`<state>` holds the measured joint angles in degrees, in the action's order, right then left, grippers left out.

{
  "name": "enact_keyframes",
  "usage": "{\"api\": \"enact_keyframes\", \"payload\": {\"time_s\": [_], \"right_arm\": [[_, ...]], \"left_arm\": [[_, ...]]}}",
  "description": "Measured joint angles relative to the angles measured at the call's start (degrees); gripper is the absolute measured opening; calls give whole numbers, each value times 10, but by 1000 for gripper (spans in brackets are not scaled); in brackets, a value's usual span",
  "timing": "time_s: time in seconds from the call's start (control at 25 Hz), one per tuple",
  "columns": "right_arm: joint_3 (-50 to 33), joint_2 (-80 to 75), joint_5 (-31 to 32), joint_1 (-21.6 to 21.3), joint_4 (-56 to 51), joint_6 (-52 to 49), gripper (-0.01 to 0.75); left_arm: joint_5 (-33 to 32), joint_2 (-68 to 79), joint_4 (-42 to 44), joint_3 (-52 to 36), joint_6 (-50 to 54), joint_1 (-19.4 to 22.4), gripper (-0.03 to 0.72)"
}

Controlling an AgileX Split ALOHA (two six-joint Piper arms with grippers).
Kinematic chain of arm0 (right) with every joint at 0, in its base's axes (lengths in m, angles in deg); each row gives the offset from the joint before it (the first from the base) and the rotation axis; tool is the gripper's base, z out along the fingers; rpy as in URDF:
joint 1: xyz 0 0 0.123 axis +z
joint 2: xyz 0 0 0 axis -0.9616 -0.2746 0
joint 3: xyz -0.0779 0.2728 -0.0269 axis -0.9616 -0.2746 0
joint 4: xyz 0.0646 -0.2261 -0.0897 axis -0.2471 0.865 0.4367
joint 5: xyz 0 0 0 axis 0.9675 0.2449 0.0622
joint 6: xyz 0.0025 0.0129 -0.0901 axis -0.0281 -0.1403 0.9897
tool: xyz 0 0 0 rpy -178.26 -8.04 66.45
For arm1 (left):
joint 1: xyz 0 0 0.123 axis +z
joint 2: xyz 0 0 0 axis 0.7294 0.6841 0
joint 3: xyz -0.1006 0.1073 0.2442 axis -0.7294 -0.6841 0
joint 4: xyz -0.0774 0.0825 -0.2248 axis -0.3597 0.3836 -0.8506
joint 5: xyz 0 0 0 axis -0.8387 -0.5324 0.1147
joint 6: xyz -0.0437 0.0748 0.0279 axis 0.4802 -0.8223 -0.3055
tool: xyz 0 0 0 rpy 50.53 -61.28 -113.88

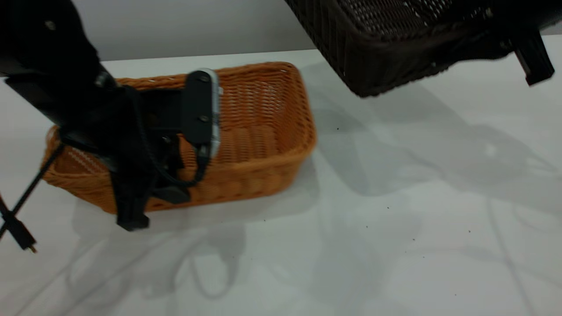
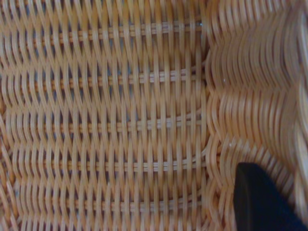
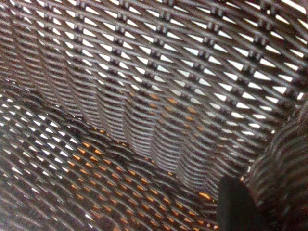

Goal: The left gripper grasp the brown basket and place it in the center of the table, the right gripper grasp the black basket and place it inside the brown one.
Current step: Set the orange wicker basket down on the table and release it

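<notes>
Brown basket [image 1: 259, 127]: was being moved by the left gripper, on or just above the table, left of centre in the exterior view, long axis running left to right, open side up; its weave filled the left wrist view [image 2: 120, 115]
Left gripper [image 1: 151, 206]: sat at the near-left rim of the brown basket, one finger [image 1: 129, 210] down outside the near wall, a second dark finger [image 1: 171, 194] just beside it against the wall; the near wall appeared to lie between the fingers, though how tightly they pressed could not be judged; one black fingertip [image 2: 262, 202] showed against the wicker in the left wrist view
Black basket [image 1: 386, 48]: hung clear of the table at the upper right, tilted, its low corner toward the brown basket, well apart from it
Right gripper [image 1: 522, 48]: held the black basket by its right rim, one finger [image 1: 533, 61] showing outside the wall; a dark fingertip [image 3: 238, 207] lay against the inner weave [image 3: 144, 106] in the right wrist view, orange showing through the gaps
Table [image 1: 395, 228]: white, glossy, carrying soft shadows of both arms
</notes>
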<state>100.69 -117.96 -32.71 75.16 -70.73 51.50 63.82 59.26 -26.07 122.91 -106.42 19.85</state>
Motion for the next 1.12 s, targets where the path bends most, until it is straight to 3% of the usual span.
{"api": "enact_keyframes", "payload": {"time_s": [0.64,0.8,1.12], "right_arm": [[124,0,61,0,130,-63,239],[127,0,65,0,126,-63,239],[127,0,63,0,126,-63,239]], "left_arm": [[51,1,-31,-1,84,-158,93],[61,1,-31,7,109,-178,93],[35,1,-29,50,139,-178,93]]}}
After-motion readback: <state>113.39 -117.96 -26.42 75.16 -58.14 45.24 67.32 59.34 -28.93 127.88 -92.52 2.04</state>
